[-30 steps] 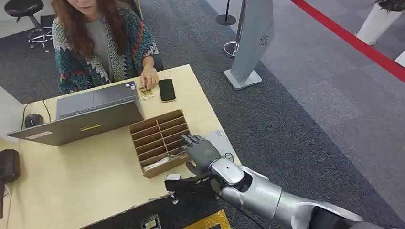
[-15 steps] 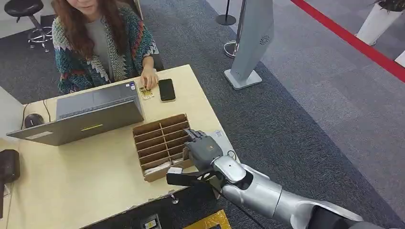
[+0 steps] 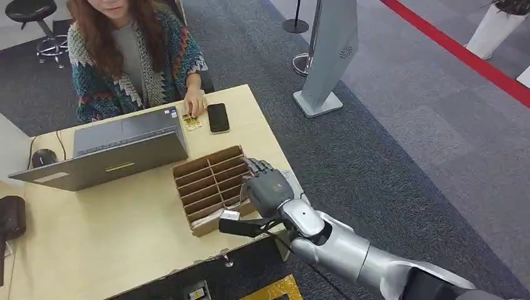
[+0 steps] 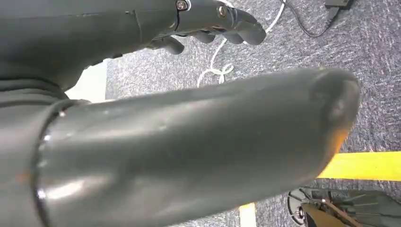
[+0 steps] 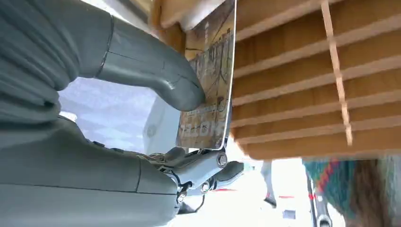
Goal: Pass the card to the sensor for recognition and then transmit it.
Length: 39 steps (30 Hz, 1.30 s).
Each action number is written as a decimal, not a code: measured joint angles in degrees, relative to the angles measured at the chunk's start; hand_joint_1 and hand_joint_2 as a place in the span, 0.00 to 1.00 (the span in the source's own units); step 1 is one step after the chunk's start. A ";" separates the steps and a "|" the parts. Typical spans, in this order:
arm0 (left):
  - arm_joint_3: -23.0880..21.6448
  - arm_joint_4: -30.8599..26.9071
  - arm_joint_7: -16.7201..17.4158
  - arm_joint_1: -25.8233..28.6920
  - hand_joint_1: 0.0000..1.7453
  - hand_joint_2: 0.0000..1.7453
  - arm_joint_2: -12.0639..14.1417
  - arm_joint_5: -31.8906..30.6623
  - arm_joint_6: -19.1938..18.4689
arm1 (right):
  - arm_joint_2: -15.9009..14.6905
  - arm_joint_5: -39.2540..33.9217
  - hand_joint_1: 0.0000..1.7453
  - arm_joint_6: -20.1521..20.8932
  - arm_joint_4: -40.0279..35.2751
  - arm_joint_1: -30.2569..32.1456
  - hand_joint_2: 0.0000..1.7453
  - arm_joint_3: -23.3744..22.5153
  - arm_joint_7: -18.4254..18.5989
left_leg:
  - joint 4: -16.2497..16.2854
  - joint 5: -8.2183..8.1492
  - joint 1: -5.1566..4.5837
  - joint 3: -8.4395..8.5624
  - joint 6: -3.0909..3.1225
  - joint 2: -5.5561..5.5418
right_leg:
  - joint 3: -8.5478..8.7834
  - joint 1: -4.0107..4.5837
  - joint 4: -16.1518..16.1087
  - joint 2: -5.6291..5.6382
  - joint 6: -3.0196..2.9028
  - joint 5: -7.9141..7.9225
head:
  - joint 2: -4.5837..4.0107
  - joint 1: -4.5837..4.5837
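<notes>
Cardboard organizer (image 3: pixel 209 186) with two columns of slanted slots sits on the wooden desk (image 3: pixel 112 237), directly against the fingers of the right hand (image 3: pixel 267 190); a pale card-like item lies in its nearest slot, and the other slots show no contents that can be made out. In the right wrist view, the thumb (image 5: pixel 156 75) presses one card (image 5: pixel 208 80), printed in gold and brown, against the organizer's side wall (image 5: pixel 302 71); the card is held between thumb and fingers at the box edge. One left hand (image 4: pixel 213 23) hangs over grey carpet with fingers loosely curled and nothing in them; whether they are fully closed cannot be told. Beyond the right hand, across the desk: one open laptop (image 3: pixel 106 150), one black phone (image 3: pixel 219 117), one small gold item (image 3: pixel 191 121) under a person's hand (image 3: pixel 195 104), one mouse (image 3: pixel 42 156). One person (image 3: pixel 128 56) in a patterned cardigan sits at the far side. One white device (image 3: pixel 289 181) lies just beside the right hand at the desk corner. Floor is grey carpet with a red barrier belt strung above it; one grey standing kiosk (image 3: pixel 328 56) stands well apart from the hand.
</notes>
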 joint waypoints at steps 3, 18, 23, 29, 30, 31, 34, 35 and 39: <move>0.00 0.00 0.00 0.00 0.00 0.00 0.00 -0.04 0.26 | -0.13 1.33 1.00 -1.72 -1.37 -1.60 1.00 -1.66 -0.46 | 0.00 0.00 0.00 0.01 0.00 0.01 | -0.01 0.00 0.00 0.02 0.00 0.00 | 0.02 0.00; -0.87 -0.02 1.44 -1.33 0.00 0.00 0.00 -4.44 -1.20 | -1.84 -0.12 1.00 9.97 -6.42 -19.02 1.00 -4.39 -0.44 | 0.01 0.01 -0.01 -0.02 0.01 0.00 | 0.02 0.00 0.02 0.01 0.00 0.01 | 0.02 0.00; -1.82 -0.02 3.00 -2.96 0.00 0.00 0.00 -6.14 -2.65 | -0.26 -5.21 1.00 12.09 2.94 -26.91 1.00 -0.32 -3.26 | 0.00 0.03 -0.01 -0.05 0.02 -0.01 | 0.02 0.01 0.07 -0.02 0.00 0.01 | 0.00 0.00; -2.47 -0.02 4.00 -3.83 0.00 0.00 0.00 -7.69 -2.89 | 4.00 -8.61 1.00 11.94 17.23 -34.65 1.00 4.83 -5.38 | 0.01 0.04 -0.01 -0.09 0.03 -0.13 | 0.00 0.01 0.09 -0.07 0.00 0.01 | 0.02 0.00; -2.49 -0.02 4.11 -3.91 0.00 0.00 0.00 -7.85 -2.89 | 4.76 -8.81 1.00 11.74 19.16 -35.58 1.00 5.48 -5.51 | 0.01 0.04 -0.01 -0.11 0.03 -0.15 | -0.01 0.01 0.09 -0.08 0.00 0.01 | 0.00 0.02; -2.49 -0.02 4.24 -3.95 0.00 0.00 0.00 -7.91 -2.84 | 5.66 -8.92 1.00 11.52 21.11 -36.55 1.00 6.10 -5.73 | 0.01 0.04 -0.01 -0.11 0.03 -0.15 | -0.02 0.01 0.09 -0.07 0.00 0.01 | 0.02 0.00; -2.54 -0.02 4.39 -4.07 0.00 0.00 0.00 -8.24 -2.78 | 7.76 -9.09 1.00 11.00 26.62 -39.36 1.00 7.93 -5.79 | 0.01 0.04 -0.01 -0.12 0.03 -0.14 | -0.04 0.01 0.09 -0.06 0.00 0.00 | 0.02 0.02; -2.54 -0.02 4.39 -4.07 0.00 0.00 0.00 -8.35 -2.75 | 8.40 -9.27 1.00 10.84 28.18 -40.26 1.00 8.40 -5.79 | 0.01 0.04 -0.01 -0.12 0.03 -0.14 | -0.05 0.01 0.09 -0.06 0.00 0.00 | 0.02 0.00; -2.54 -0.02 4.42 -4.07 0.00 0.00 0.00 -8.61 -2.62 | 10.56 -9.73 1.00 10.49 33.49 -43.21 1.00 10.12 -5.59 | 0.01 0.04 -0.01 -0.12 0.03 -0.14 | -0.06 0.01 0.09 -0.06 0.00 0.00 | 0.00 0.00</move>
